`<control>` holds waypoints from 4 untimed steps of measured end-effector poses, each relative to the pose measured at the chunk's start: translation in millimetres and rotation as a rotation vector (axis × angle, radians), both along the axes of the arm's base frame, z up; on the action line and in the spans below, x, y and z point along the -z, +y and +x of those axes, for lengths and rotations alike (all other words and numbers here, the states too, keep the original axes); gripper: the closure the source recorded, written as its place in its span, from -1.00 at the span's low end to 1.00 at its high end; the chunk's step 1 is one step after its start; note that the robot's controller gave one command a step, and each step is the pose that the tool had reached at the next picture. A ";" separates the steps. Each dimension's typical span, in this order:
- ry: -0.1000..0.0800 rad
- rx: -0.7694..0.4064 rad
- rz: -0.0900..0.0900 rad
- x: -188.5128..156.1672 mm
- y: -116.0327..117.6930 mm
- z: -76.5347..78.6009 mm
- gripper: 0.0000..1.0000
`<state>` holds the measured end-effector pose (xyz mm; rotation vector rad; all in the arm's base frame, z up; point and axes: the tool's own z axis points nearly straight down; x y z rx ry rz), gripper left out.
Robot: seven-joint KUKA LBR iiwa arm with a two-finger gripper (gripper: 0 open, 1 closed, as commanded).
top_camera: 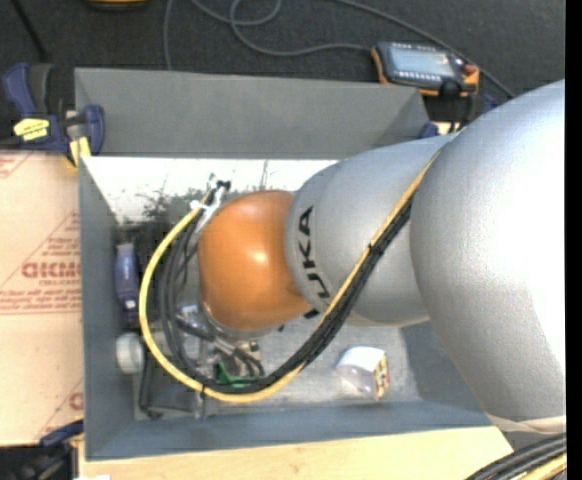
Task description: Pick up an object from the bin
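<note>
- Mostly tucked beneath the orange wrist cover (pixel 251 258), the gripper (pixel 219 346) sits low in the grey metal bin (pixel 271 118), in the bin's left half and toward its lower wall as the camera view has it. Bits of grey metal peek out under the cover's lower rim.
- Whether the gripper is open or closed cannot be told, because the cover and the cables lie across it.
- The silver arm (pixel 421 238) reaches in over the bin's right wall and lies across much of the floor.
- A yellow cable (pixel 149 278) loops from the arm around the left of the cover and back along the floor by the lower wall, with black cables running beside it.
- A small green thing (pixel 233 371) lies on the floor just beside the gripper's metal parts, close to the lower wall and inside the cable loop. Its kind is unclear, and I cannot tell whether the gripper touches it.
- A blue oblong thing (pixel 126 273) lies lengthways along the left wall, outside the yellow loop.
- A pale round thing (pixel 129 353), like a cap, rests just below the blue one, toward the lower-left corner.
- A dark flat thing (pixel 166 400) lies in the lower-left corner, its outline hard to make out.
- A crumpled clear packet (pixel 363 371) with a white and yellow patch lies near the lower wall toward the right, at the arm's edge and well apart from the gripper.
</note>
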<state>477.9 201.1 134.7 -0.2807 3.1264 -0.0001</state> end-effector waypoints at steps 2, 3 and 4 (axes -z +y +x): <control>0.003 0.038 -0.001 64.2 -4.9 -5.4 1.00; 0.003 0.038 -0.001 64.4 -4.8 -5.5 1.00; 0.003 0.039 0.000 63.5 -4.8 -5.5 1.00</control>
